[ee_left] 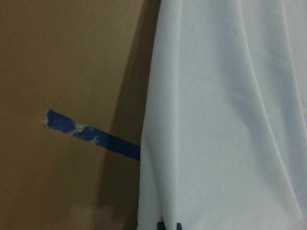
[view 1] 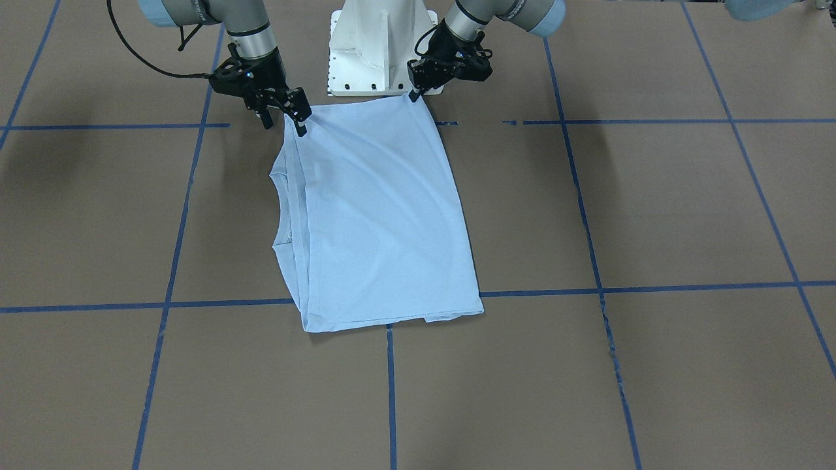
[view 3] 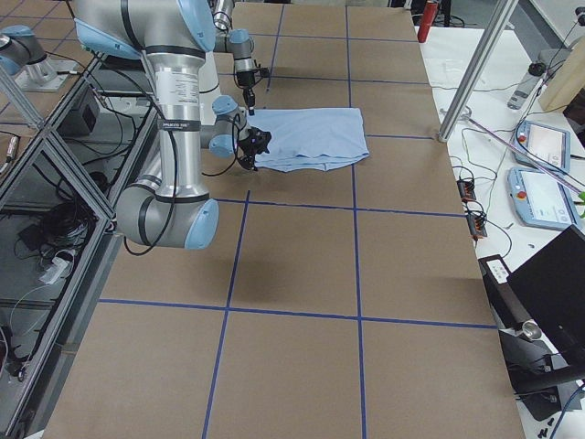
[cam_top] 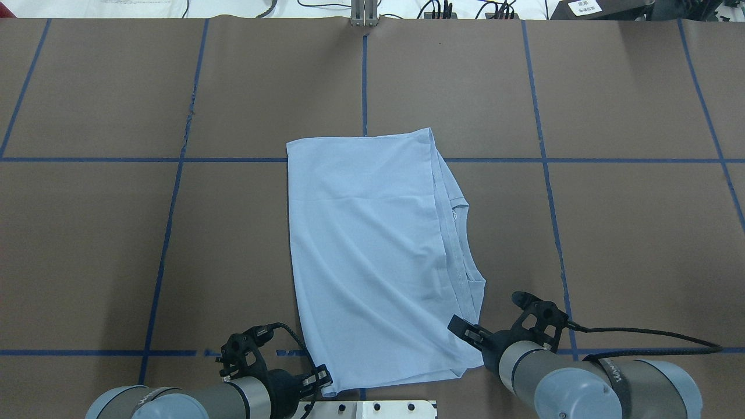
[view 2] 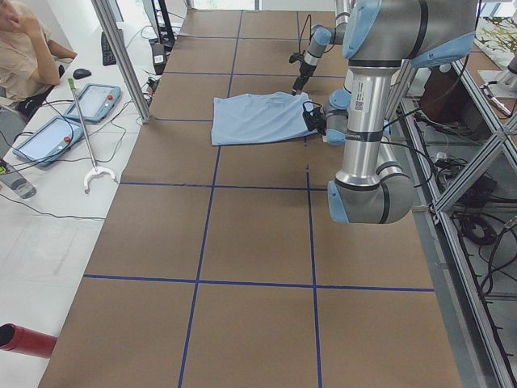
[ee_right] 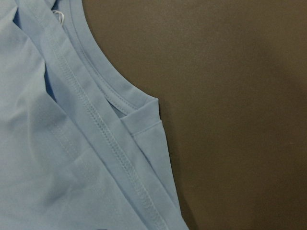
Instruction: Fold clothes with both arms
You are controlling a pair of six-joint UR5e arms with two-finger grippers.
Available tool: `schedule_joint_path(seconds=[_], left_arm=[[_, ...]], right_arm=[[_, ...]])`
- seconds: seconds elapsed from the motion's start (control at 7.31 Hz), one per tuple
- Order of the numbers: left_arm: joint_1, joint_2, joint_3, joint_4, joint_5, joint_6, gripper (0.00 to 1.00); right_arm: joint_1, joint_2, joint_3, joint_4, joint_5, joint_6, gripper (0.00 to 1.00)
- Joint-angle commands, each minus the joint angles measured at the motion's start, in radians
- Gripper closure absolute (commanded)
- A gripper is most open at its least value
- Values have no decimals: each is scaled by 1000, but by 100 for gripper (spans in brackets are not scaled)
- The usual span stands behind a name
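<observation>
The light blue T-shirt lies folded lengthwise on the brown table, its collar at one long edge. Its chest print is hidden; the white tag shows in the right wrist view. My left gripper is shut on the shirt's near corner by the base, and it also shows in the overhead view. The left wrist view shows the fabric hanging from that grip. My right gripper is open at the other near corner, one finger over the cloth and one beside it.
The white pedestal base stands just behind the shirt's near edge. Blue tape lines divide the brown table into squares. A seated person and tablets are on a side bench beyond the far table edge.
</observation>
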Motion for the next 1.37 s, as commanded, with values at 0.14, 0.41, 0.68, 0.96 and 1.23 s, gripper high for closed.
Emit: schedule_joint_path(seconds=[0.14, 0.41, 0.68, 0.96, 1.23], left_arm=[[0, 1, -5, 0, 0, 0, 100], [0, 0, -8, 0, 0, 0, 100], [0, 0, -8, 0, 0, 0, 100], [0, 0, -8, 0, 0, 0, 100], [0, -2, -8, 0, 0, 0, 100]], right_arm=[[-24, 28, -28, -20, -34, -1, 14], [-22, 77, -31, -98, -62, -9, 17], [-13, 77, -40, -98, -63, -17, 21], [4, 80, -38, -98, -60, -27, 58], [13, 80, -38, -98, -60, -52, 100]])
